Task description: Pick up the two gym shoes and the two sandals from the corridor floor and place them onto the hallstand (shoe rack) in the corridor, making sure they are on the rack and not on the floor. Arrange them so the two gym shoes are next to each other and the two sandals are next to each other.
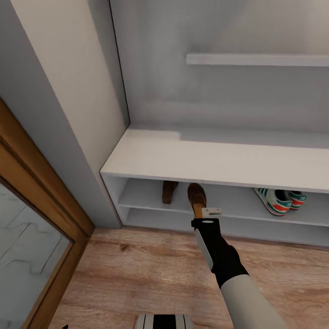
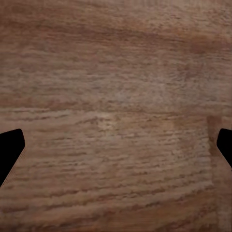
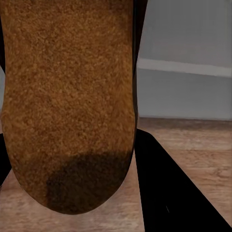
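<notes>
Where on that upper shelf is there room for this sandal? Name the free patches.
Free: the stretch between the placed sandal and the gym shoes, where the right gripper holds the second sandal. The hallstand bench top is bare. Crowded: the right end.

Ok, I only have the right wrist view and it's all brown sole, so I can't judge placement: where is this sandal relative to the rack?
Observer: In the head view the right hand holds the sandal at the front edge of the upper open shelf of the hallstand.
Operator: Where's its partner?
Observer: The other sandal lies on that same shelf, just to the left, apart from yours.
Operator: And the sneakers?
Observer: Both gym shoes sit together on that shelf, farther right.
</notes>
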Robot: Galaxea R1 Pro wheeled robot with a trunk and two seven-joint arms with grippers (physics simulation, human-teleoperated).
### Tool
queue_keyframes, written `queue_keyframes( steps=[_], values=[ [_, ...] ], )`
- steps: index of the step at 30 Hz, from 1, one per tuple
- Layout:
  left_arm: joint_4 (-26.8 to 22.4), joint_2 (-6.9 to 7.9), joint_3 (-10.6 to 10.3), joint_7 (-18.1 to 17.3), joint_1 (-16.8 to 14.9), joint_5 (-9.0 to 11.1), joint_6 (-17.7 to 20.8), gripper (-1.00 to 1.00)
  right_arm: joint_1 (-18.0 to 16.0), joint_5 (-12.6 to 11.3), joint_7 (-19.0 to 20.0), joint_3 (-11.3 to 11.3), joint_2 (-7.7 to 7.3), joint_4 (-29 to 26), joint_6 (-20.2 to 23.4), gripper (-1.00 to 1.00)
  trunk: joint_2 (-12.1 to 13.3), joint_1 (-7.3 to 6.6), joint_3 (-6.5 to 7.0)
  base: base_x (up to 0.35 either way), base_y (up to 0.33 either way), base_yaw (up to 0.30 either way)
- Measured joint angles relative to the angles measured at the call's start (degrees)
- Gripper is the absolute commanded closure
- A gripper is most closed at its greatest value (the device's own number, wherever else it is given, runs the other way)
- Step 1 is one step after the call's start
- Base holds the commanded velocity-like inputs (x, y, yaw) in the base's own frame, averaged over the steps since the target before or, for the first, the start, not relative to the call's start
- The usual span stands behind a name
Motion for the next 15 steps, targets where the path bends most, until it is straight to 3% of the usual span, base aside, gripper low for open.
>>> queue_keyframes(
  steps=[11,15],
  values=[
    [0.0,0.00,0.0,0.0,0.0,0.0,0.1,-1.00,0.0,0.0,0.0,0.0,0.00,-1.5,0.2,1.00,0.0,0.00,0.00,0.157,0.000,0.000],
    [0.0,0.00,0.0,0.0,0.0,0.0,0.0,-1.00,0.0,0.0,0.0,-0.1,0.00,-2.7,2.7,1.00,0.0,0.01,0.00,0.117,0.000,0.000]
  ],
)
